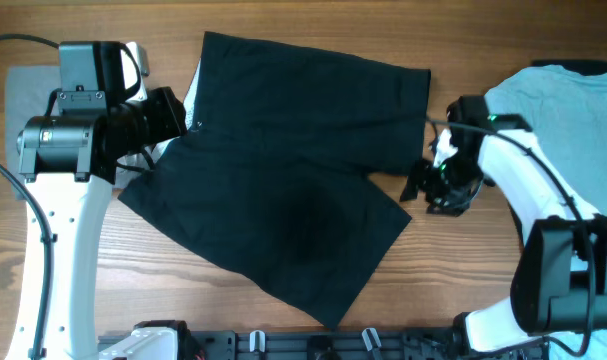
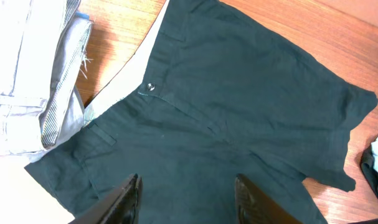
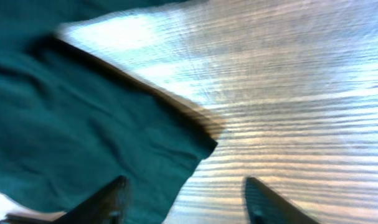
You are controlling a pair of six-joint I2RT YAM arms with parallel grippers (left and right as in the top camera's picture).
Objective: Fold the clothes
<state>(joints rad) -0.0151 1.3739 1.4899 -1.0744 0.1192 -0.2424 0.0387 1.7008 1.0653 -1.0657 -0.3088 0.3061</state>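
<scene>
Grey shorts (image 1: pixel 23 90) lie at the 9 o'clock edge of the desk (image 1: pixel 483 280), and from overhead the left arm covers most of them. The left wrist camera shows them plainly, a striped inner band exposed, just beside the black shorts (image 2: pixel 238 112). That wrist view also shows the left hand (image 2: pixel 187 190). Its fingers are spread and hover over the black cloth below the waistband, with nothing between them. The same view picks out a small button (image 2: pixel 151 87) on the waistband and the pale inner waist edge (image 2: pixel 139 59), which from overhead is only a thin light sliver.

From overhead the black shorts lie flat in the middle of the desk. Their long axis runs from 9 to 3 o'clock, with the waist toward 9, one leg pointing to 3 and the other splaying toward 5.

The right hand (image 1: pixel 433 190) sits just off the hem of the 3 o'clock leg. Its blurred wrist view shows fingers spread above a hem corner and bare wood, pinching nothing. Only the overhead view shows the light-blue T-shirt (image 1: pixel 568 100), at 2 o'clock beyond the right arm.
</scene>
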